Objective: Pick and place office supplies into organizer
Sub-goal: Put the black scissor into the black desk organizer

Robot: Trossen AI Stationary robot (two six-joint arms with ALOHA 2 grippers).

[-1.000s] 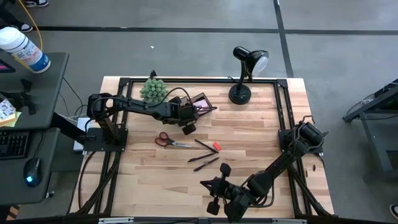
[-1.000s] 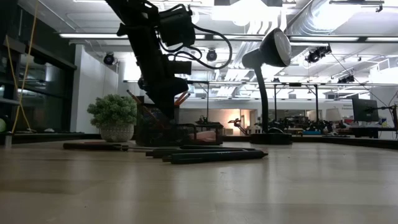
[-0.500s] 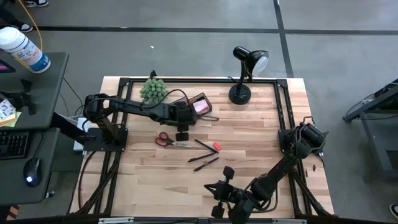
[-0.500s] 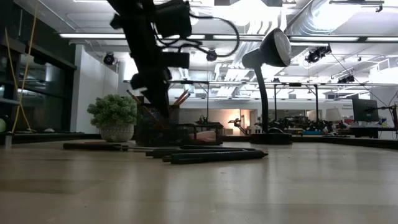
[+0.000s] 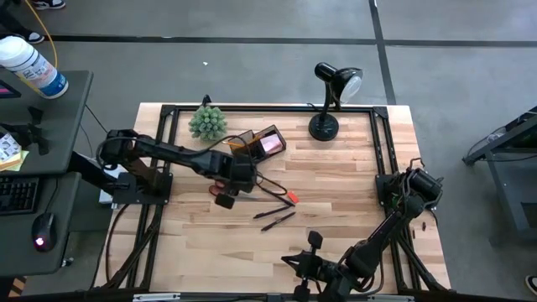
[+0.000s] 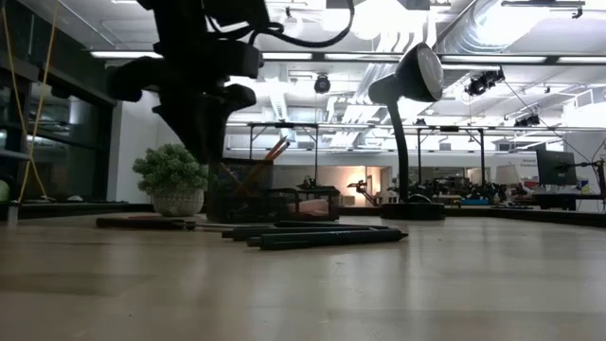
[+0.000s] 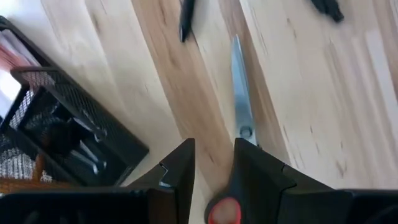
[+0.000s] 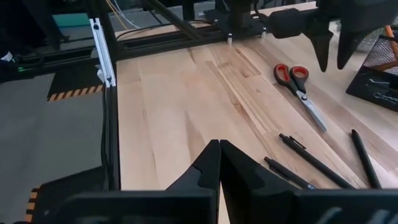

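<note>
Directly under the left gripper point(image 5: 225, 198) lie the scissors point(image 8: 301, 84), and that is the relation the pick depends on: in the left wrist view its two fingers point(image 7: 180, 171) stand spread with a gap between them, poised above the red handle end point(image 7: 224, 211), not touching it, while the blades point(image 7: 239, 93) run straight away from the fingers along the grain of the worktop point(image 5: 352, 180). The long axis thus lies in line with the wrist, so the fingers look set to close across the handles rather than along the blades. The right wrist view confirms the left fingers hang just above the handles, clear of them. This arm is much the nearer; I would judge it only has to descend. Behind the left fingers, toward the worktop's far edge, sits the organizer point(image 5: 262, 141), a black mesh caddy already holding orange pencils point(image 5: 239, 137) and a pink pad point(image 5: 271, 144). Beyond the blade tips, moving right, lie loose pens point(image 5: 275, 216): three dark ones as far as I can count from above, though the low view blurs them together, and one small red eraser point(image 5: 292, 198). One scissors, one organizer. Farther right a lamp point(image 5: 329, 101) stands at the back. The right gripper point(image 5: 312, 267) waits at the near edge, well apart from everything, its fingers point(image 8: 211, 168) pressed together and empty.
</note>
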